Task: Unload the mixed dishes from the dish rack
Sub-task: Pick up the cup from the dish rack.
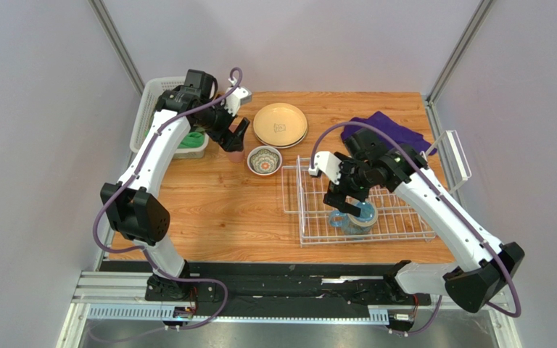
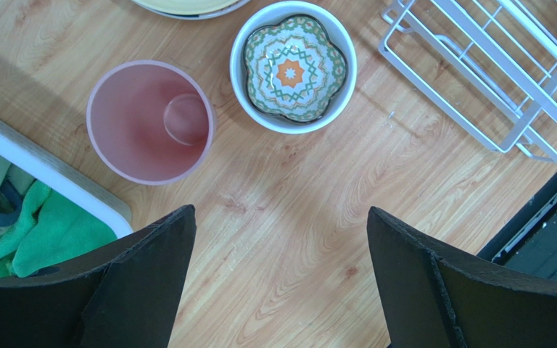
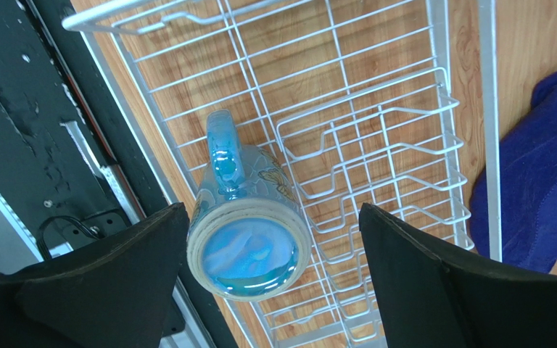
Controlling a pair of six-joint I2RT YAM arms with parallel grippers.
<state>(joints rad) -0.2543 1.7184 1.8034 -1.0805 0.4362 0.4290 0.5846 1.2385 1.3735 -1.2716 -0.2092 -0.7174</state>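
Hovering, jaws apart, the right gripper [image 3: 270, 217] frames the blue glazed ceramic mug [image 3: 249, 243] lying in the white wire dish rack [image 1: 405, 217]; next it should lower and clamp it; the left gripper [image 2: 280, 217] is also spread wide

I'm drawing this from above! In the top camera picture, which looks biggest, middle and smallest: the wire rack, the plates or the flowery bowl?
1. dish rack
2. plates
3. patterned bowl
None looks much nearer the camera.
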